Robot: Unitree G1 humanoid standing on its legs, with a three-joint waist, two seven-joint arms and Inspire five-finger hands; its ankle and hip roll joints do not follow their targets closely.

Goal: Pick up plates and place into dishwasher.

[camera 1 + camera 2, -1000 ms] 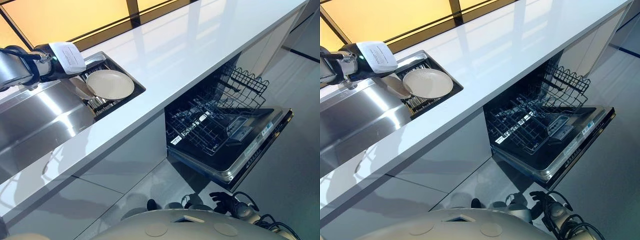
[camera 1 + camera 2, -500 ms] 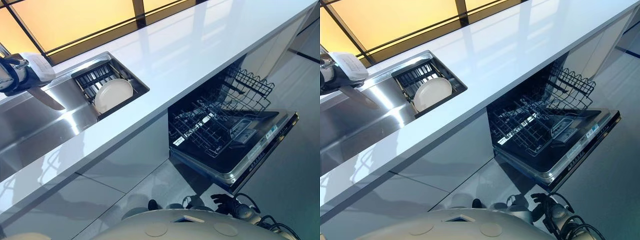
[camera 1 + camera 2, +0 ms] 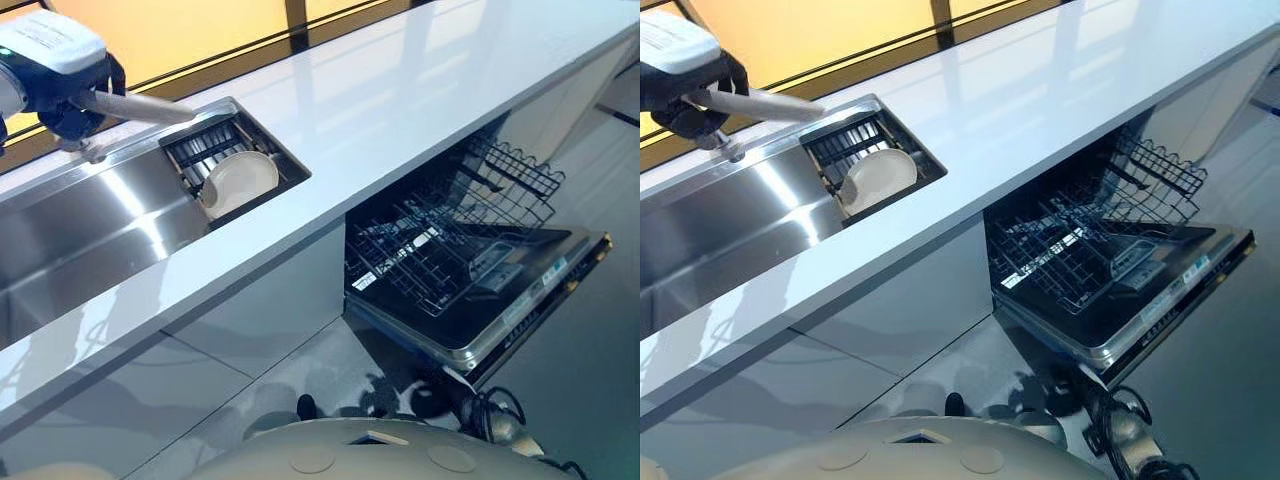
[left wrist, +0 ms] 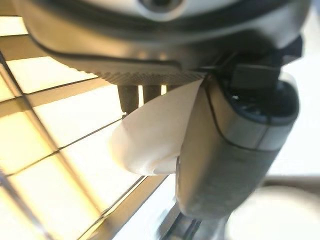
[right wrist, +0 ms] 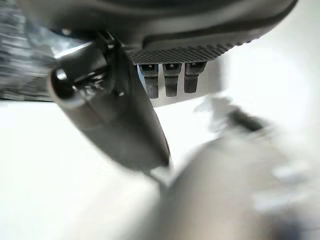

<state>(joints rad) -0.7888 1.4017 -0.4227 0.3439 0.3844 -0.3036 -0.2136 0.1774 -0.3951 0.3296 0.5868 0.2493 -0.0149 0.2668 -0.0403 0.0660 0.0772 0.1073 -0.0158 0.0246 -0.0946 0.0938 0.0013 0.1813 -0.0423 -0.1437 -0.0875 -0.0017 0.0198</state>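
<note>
A cream plate (image 3: 135,106) is seen edge-on at the upper left of the left eye view, held above the steel sink (image 3: 90,225) by the left hand (image 3: 70,105). In the left wrist view the plate (image 4: 155,132) is pinched between the thumb and the row of fingers (image 4: 142,97), which are curled down behind its pale rim, so the left hand is closed on it. A second plate (image 3: 240,180) is seen leaning tilted in the dark drying rack (image 3: 205,150) set into the right end of the sink, its face turned toward the sink basin. The white desk (image 3: 400,90) runs diagonally across the frame from lower left to upper right, with the sink sunk into it at the left. Below the desk, at the right centre of the frame, the dishwasher (image 3: 480,320) stands with its door folded down, and its lower wire rack (image 3: 440,255) is pulled out over the door; no plates are seen in that rack. The right hand (image 3: 1120,430) is seen low at the bottom right of the right eye view, near the floor and close to the dishwasher door. In the right wrist view its fingers (image 5: 170,80) are seen hanging down short and its thumb (image 5: 115,120) extends free, with nothing between them; the hand is loosely open and holds nothing.
</note>
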